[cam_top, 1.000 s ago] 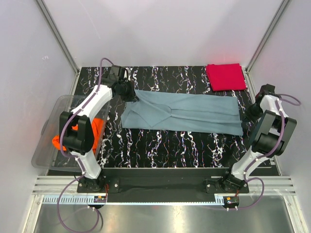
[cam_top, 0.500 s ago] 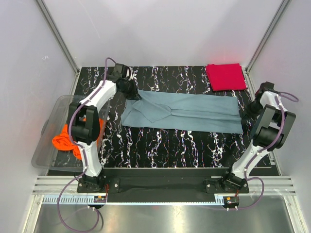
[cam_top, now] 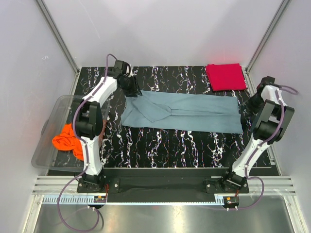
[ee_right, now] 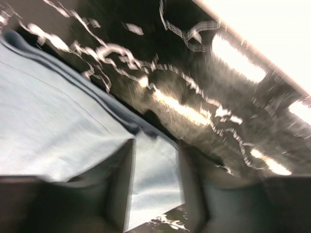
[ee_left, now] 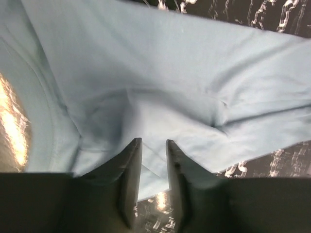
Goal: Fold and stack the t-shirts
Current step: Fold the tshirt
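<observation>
Black white-veined table (cam_top: 160, 141), white walls on three sides.

Left gripper (ee_left: 153, 158): fingers (ee_left: 130, 167) drawn to a narrow slit, tips hovering over the grey-blue t-shirt (ee_left: 184, 63). Cloth puckers into a ridge below the tips, but the gripper is opening and holds no fabric. The top view puts this gripper at the shirt's far left corner, where the cloth pulls to a point.

Right gripper (ee_right: 154, 174): wrist picture blurred. A flap of the same shirt lies between its two fingers (ee_right: 119, 184). The gap is wider than on the left. Cannot tell whether it clamps the flap or merely straddles it. In the top view it sits at the shirt's right end.

Shirt lies spread lengthwise across mid-table as a long band, creases running along it, between the two grippers.

Crimson t-shirt (cam_top: 225, 76) lies folded square at the far right corner, apart from the grey-blue one. Orange t-shirt (cam_top: 68, 142) lies crumpled in the clear bin (cam_top: 57, 104) at the table's left edge.
</observation>
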You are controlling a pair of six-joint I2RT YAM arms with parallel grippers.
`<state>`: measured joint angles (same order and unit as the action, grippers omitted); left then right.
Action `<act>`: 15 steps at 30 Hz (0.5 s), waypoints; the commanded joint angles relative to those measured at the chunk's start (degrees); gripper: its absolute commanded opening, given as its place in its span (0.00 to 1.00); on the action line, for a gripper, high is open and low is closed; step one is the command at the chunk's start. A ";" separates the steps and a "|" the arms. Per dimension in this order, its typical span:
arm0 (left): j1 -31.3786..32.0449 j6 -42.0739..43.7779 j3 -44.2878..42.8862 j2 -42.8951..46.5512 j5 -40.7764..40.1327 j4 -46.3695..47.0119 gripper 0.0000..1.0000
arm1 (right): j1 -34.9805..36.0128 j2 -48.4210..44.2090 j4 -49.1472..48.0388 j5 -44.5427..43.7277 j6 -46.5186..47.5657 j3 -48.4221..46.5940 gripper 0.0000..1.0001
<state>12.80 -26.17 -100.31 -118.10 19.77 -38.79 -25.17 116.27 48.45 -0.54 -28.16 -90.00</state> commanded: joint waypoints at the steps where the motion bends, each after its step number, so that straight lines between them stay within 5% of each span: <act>1: -0.49 5.25 -6.20 1.73 -6.03 -3.83 0.44 | 0.30 -0.86 4.37 -4.37 6.27 -7.38 0.53; 3: -0.32 7.00 -4.99 5.58 -7.63 -4.54 0.56 | 0.30 -2.79 6.73 -8.32 8.29 -9.31 0.56; 6: 0.21 7.63 1.50 15.07 -6.94 -3.85 0.58 | 1.78 -9.02 6.75 -4.85 6.73 -6.71 0.56; 12: 1.09 6.48 22.24 25.29 3.16 3.35 0.45 | 8.72 -18.70 -1.23 7.73 4.44 8.83 0.56; 15: 1.00 6.84 28.14 25.38 4.75 7.73 0.37 | 9.88 -20.38 -4.93 13.09 3.47 16.13 0.46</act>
<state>13.91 -20.32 -77.76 -90.21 20.49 -37.23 -15.79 96.16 47.29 5.39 -23.62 -80.07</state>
